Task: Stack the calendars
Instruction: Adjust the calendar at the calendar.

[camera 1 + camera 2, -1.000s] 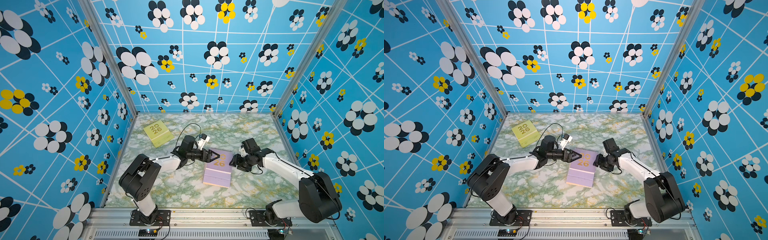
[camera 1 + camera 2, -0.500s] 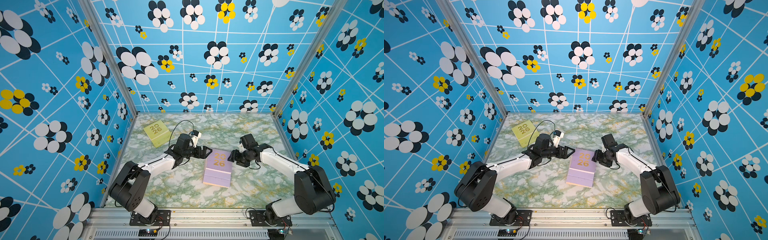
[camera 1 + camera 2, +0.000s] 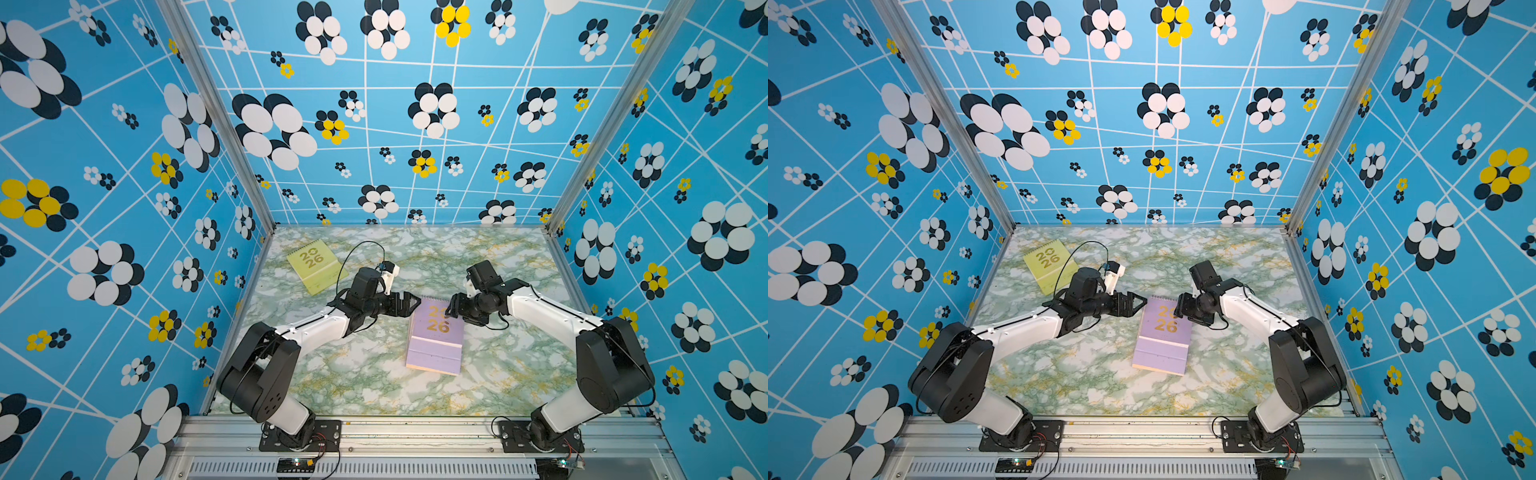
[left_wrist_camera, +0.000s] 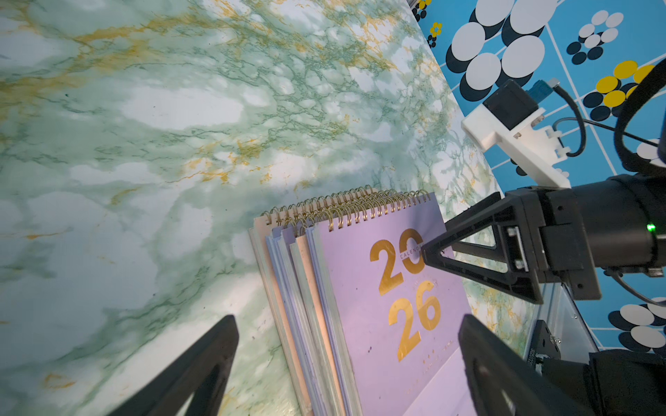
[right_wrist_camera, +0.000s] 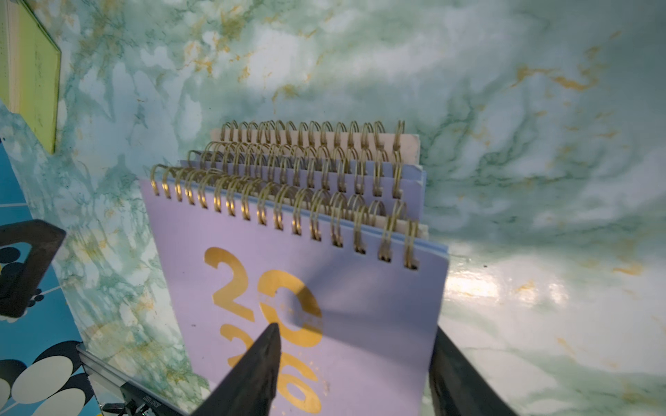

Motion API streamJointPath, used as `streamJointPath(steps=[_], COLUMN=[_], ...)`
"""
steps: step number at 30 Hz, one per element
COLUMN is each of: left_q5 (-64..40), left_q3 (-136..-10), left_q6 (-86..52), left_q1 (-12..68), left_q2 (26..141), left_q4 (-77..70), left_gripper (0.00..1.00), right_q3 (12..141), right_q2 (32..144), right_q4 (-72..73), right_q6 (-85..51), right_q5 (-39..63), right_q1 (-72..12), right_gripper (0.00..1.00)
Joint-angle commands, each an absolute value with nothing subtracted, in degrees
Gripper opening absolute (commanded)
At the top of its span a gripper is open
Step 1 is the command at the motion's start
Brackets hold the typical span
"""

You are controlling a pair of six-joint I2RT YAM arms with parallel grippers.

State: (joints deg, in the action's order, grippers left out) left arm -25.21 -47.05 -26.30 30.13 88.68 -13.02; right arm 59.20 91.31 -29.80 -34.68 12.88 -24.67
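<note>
A stack of calendars lies mid-table in both top views, a lilac "2026" cover [image 3: 436,332] [image 3: 1163,332] on top. The wrist views show lilac and peach layers [image 4: 306,295] under it, with the spiral edges [image 5: 306,169] staggered. A yellow-green calendar [image 3: 313,266] [image 3: 1050,264] [image 5: 32,72] lies alone at the back left. My left gripper [image 3: 411,303] [image 4: 347,360] is open at the stack's left spiral corner, one finger beside the stack and one over the cover. My right gripper [image 3: 453,309] [image 5: 355,360] is open at the right spiral corner, one fingertip [image 4: 429,252] at the gold "20".
The marble tabletop [image 3: 374,386] is boxed in by blue flower-patterned walls on three sides, with metal posts [image 3: 552,226] in the back corners. An aluminium rail [image 3: 415,428] carrying both arm bases runs along the front edge.
My left gripper has drawn back leftward off the lilac cover to its corner. My right gripper has edged in over the cover's spiral end and its jaws have widened a little.
</note>
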Motion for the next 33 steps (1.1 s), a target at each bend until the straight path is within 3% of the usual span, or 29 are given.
streamJointPath(steps=[1, 24, 33], left_q5=[-24.9, -26.8, -26.7], left_q3=[-46.6, -45.8, -46.3], left_q6=[-25.7, -27.7, -27.2], left_q1=[29.4, 29.1, 28.6], left_q2=[88.3, 90.3, 90.2], left_q4=[-11.9, -14.8, -14.6], left_gripper=[0.97, 0.97, 0.97], right_q3=[61.0, 63.5, 59.6], right_q2=[92.2, 94.4, 88.9], right_q4=[-31.7, -33.0, -35.9], right_q6=[-33.8, -34.0, -35.2], right_q5=[11.4, 10.2, 7.7], right_q1=[-25.4, -26.7, -26.9], right_gripper=[0.65, 0.65, 0.66])
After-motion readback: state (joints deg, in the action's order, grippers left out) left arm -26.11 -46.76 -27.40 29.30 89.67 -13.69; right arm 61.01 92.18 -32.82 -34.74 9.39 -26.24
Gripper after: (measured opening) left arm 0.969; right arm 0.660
